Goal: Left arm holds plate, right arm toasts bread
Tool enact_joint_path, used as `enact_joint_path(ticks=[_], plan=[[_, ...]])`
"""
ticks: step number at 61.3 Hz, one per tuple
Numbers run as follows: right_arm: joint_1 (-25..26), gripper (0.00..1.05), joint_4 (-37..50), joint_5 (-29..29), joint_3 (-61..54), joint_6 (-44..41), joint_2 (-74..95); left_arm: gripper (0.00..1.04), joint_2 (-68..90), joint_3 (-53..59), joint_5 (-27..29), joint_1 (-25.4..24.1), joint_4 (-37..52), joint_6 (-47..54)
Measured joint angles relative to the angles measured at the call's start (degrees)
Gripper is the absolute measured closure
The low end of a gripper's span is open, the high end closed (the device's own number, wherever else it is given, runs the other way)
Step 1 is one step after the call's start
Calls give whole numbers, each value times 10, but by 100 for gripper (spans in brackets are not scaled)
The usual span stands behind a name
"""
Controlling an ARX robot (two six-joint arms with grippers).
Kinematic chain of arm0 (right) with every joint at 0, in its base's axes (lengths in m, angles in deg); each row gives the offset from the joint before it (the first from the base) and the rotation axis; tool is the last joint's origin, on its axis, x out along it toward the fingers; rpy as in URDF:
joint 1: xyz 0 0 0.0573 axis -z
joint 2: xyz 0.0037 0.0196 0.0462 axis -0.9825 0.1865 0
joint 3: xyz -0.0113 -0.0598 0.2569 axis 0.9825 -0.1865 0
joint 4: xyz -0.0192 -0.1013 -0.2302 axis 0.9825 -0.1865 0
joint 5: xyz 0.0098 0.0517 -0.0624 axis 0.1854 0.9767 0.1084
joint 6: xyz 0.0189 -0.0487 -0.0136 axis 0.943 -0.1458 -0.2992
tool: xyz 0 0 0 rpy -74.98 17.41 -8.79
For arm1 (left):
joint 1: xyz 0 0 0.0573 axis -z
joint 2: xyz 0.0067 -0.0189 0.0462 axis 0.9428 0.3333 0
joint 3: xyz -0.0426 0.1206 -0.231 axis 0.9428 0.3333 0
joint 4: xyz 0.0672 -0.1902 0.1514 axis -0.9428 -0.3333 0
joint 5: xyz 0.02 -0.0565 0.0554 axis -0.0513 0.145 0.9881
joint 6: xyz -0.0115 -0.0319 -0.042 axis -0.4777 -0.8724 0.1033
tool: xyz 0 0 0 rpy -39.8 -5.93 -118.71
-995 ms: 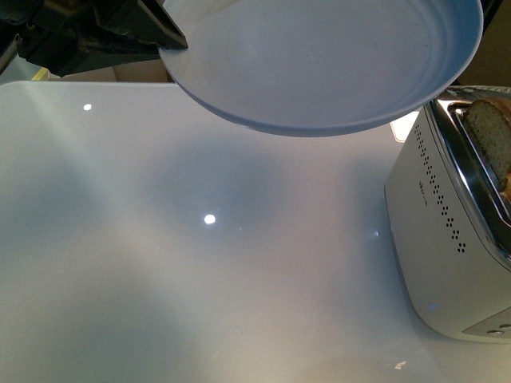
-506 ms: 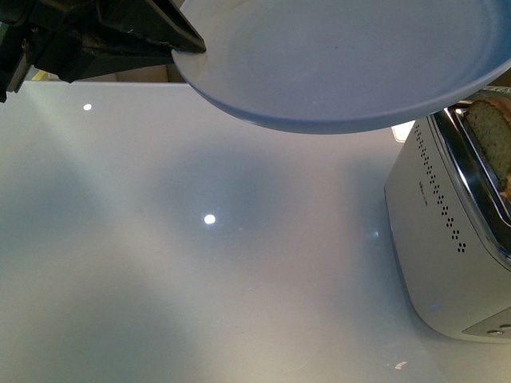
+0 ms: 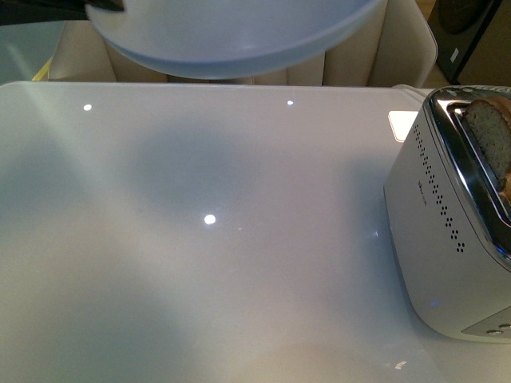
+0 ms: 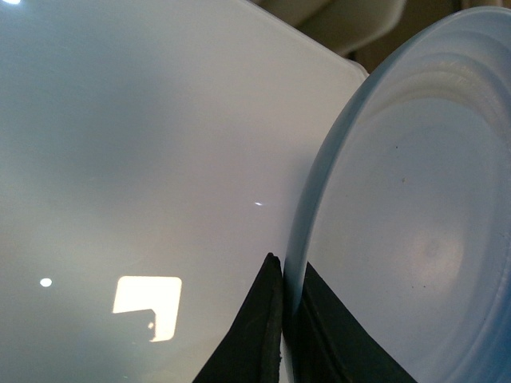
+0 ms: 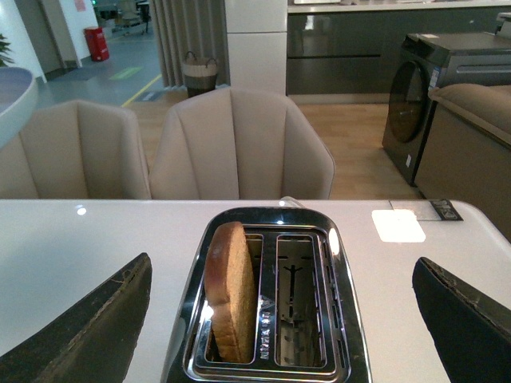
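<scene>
My left gripper is shut on the rim of the pale blue-white plate, one dark jaw on each side of the rim. In the front view the plate hangs empty above the far edge of the table, with a sliver of the gripper at the top edge. The bread stands upright in one slot of the toaster, its top sticking out; it also shows in the front view. My right gripper is open wide, above the toaster, jaws on either side of it, not touching it.
The white glossy table carries the toaster at its right side. The toaster's second slot is empty. Beige chairs stand behind the table's far edge. A white square of reflected light lies on the table beyond the toaster.
The plate, held by my left gripper, has moved left and up, away from the toaster. The bread and toaster have not moved.
</scene>
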Motion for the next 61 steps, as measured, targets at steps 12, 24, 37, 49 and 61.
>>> enact_joint_path(ticks=[12, 24, 37, 49, 61], plan=[[0, 9, 0, 0, 0, 0, 0, 101, 64, -8, 23, -135, 12, 99], [0, 9, 0, 0, 0, 0, 0, 101, 129, 43, 15, -234, 63, 206], [0, 9, 0, 0, 0, 0, 0, 101, 174, 96, -10, -274, 109, 268], [0, 9, 0, 0, 0, 0, 0, 101, 216, 125, -14, -283, 145, 305], [0, 9, 0, 0, 0, 0, 0, 101, 254, 131, -28, -269, 177, 313]])
